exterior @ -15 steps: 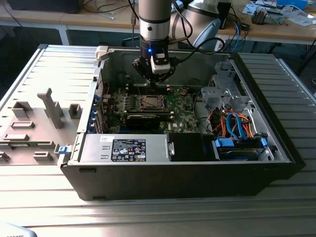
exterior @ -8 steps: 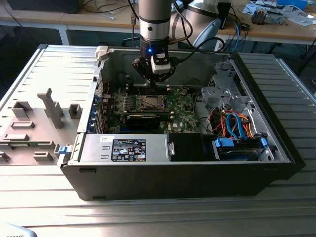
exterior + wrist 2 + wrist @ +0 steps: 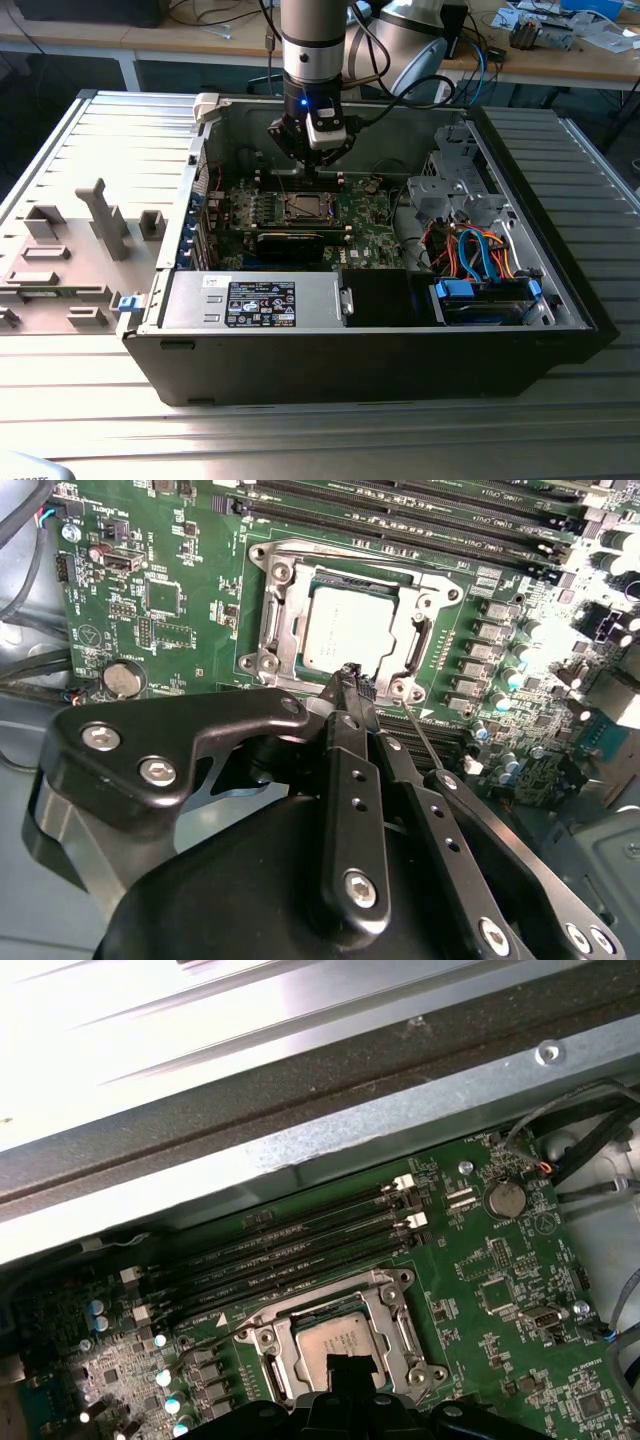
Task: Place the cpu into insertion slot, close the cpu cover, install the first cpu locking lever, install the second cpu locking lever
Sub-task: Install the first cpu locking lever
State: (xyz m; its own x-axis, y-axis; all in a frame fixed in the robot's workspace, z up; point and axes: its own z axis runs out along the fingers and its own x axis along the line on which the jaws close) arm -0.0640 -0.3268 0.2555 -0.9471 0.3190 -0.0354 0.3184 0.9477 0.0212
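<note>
The exterior view looks down from the front, well back, into the open black computer case (image 3: pixel 360 350). Both wrist views look close over the black gripper (image 3: pixel 350 675) onto the green circuit board (image 3: pixel 520 1340), sharing its silver-rimmed square socket (image 3: pixel 345 620).

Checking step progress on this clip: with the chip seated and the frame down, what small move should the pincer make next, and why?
Probably shift the pincer sideways onto the thin locking lever beside it and press it down: the cpu sits in the insertion slot, the cpu cover lies flat around it, and that lever appears raised off the board.
</note>
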